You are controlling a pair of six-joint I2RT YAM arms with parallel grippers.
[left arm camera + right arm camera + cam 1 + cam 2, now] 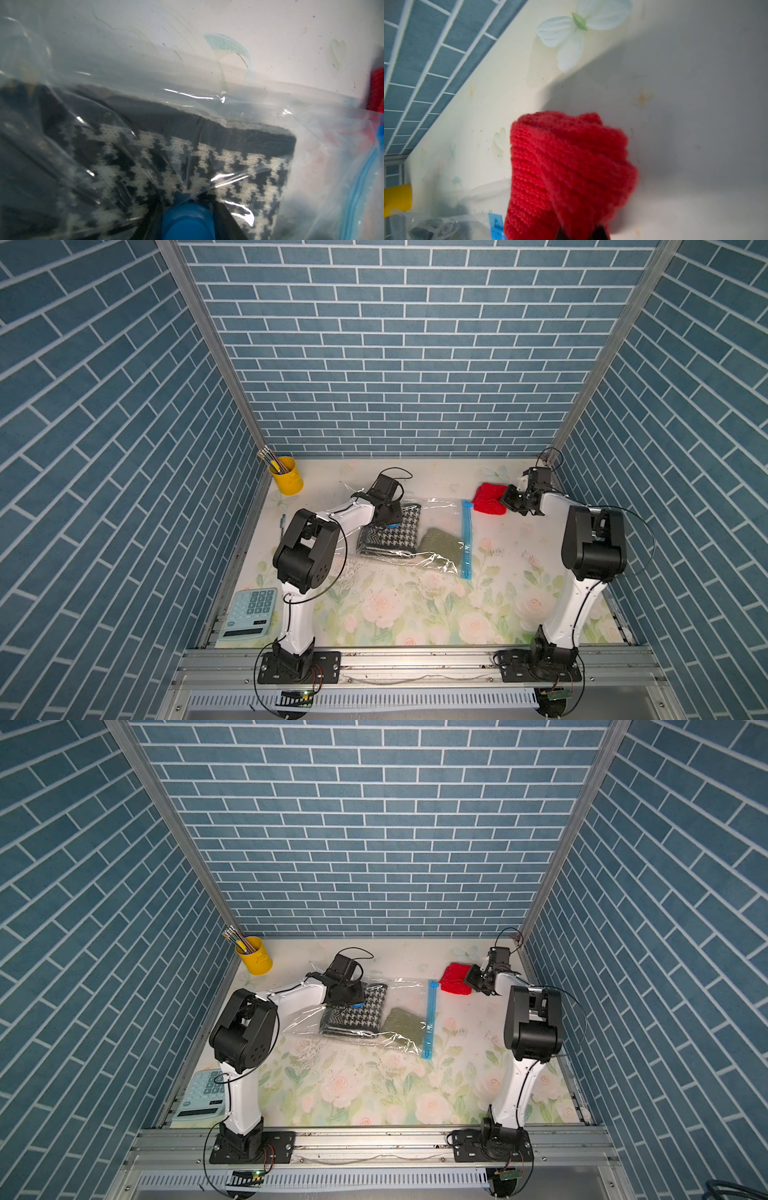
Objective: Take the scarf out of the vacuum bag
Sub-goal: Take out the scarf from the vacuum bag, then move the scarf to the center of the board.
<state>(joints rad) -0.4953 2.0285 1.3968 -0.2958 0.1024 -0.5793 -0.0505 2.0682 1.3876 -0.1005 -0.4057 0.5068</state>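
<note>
Scarf (390,537) not being pulled from vacuum bag (440,510) yet | valve cap (187,218) being pinched by left gripper (388,516) | red knit (488,497) being clamped by right gripper (508,495), probably needing dropping next

My tally
One scarf (392,533), one red knit (488,499), one green knit (440,545), one vacuum bag (442,512), one cup (287,481), one calculator (249,614)

Under left gripper (390,521): the vacuum bag (440,510) film over the scarf (392,537). Between it and right gripper (506,497): green knit (440,545), zip strip (466,539), red knit (488,497). Base side of both: bare floral table (415,610), passable.
</note>
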